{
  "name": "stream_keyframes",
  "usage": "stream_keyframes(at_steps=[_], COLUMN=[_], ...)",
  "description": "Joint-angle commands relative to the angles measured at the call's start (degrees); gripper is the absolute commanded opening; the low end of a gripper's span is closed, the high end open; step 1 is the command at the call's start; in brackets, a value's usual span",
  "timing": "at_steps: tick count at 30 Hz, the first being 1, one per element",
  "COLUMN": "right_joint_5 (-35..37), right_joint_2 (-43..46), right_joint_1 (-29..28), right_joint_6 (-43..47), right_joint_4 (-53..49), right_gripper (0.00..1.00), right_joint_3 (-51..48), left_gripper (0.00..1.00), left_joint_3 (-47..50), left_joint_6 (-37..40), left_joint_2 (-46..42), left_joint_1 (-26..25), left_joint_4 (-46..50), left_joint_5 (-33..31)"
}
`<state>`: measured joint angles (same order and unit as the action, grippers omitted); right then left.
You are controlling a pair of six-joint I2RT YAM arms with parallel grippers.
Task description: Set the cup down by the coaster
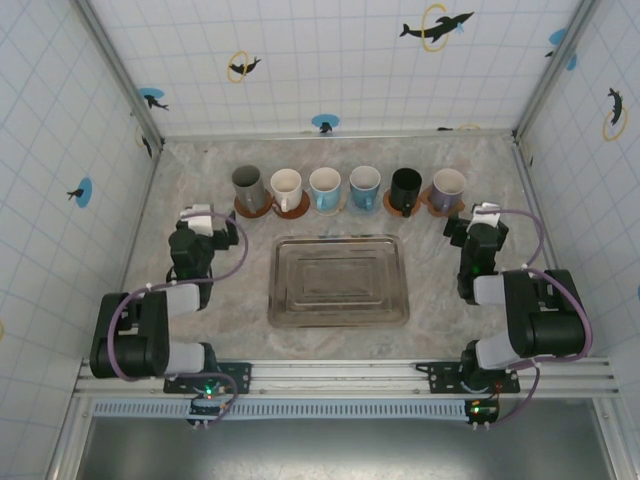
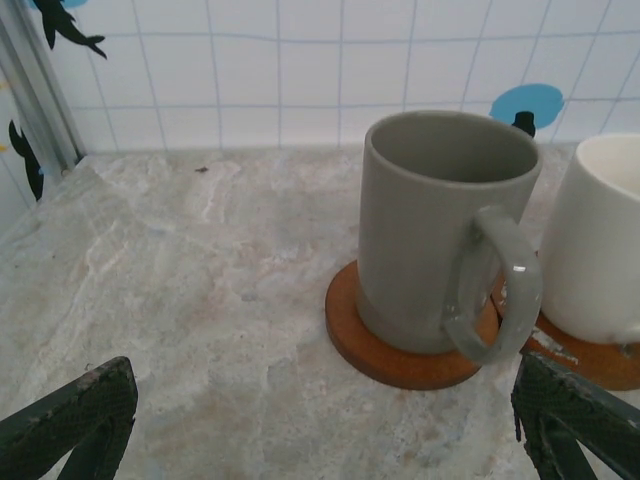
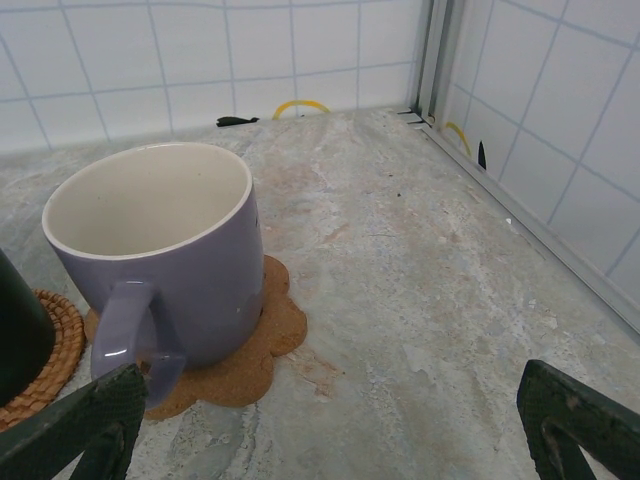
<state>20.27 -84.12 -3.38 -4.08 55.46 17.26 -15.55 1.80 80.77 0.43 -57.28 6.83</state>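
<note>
Several cups stand in a row along the back of the table, each on a coaster. The grey cup (image 1: 248, 186) (image 2: 440, 230) rests on a round brown coaster (image 2: 400, 352), its handle turned toward me. To its right, a white cup (image 2: 600, 240) has its own coaster (image 2: 590, 362). At the row's right end a purple cup (image 1: 448, 186) (image 3: 160, 255) sits on a flower-shaped cork coaster (image 3: 255, 345). My left gripper (image 1: 205, 218) (image 2: 325, 440) is open, just short of the grey cup. My right gripper (image 1: 483, 215) (image 3: 330, 440) is open beside the purple cup, holding nothing.
A metal tray (image 1: 338, 315) lies in the middle of the table between the arms. A black cup (image 1: 406, 188) (image 3: 15, 330) on a woven coaster (image 3: 50, 350) stands left of the purple one. Tiled walls close in the back and both sides.
</note>
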Motion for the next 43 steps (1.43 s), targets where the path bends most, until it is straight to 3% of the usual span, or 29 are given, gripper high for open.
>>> stream_keyframes(at_steps=[1,3,5,43], right_joint_5=[-0.01,0.07,0.09,-0.09], right_joint_2=[-0.08,-0.01,-0.08,-0.08], right_joint_1=[0.26,0.27,0.28,0.37], right_joint_6=[-0.36,-0.39,-0.40,-0.41], right_joint_4=[2.81,2.81,2.81,2.50], right_gripper=[0.98,0.98,0.98,0.98], right_joint_3=[0.23,0.23,0.23,0.31], left_gripper=[0.97,0.97,0.97,0.98], left_joint_3=[1.47,2.25,0.96,0.96], left_joint_6=[1.68,0.72,1.04,1.10], left_joint_2=[4.27,7.01,5.48,5.63], left_joint_1=[0.44,0.50,0.46,0.43], left_joint_4=[-10.08,-15.83,-9.69,-10.21], left_joint_5=[-0.27,-0.67,-1.82,-2.26])
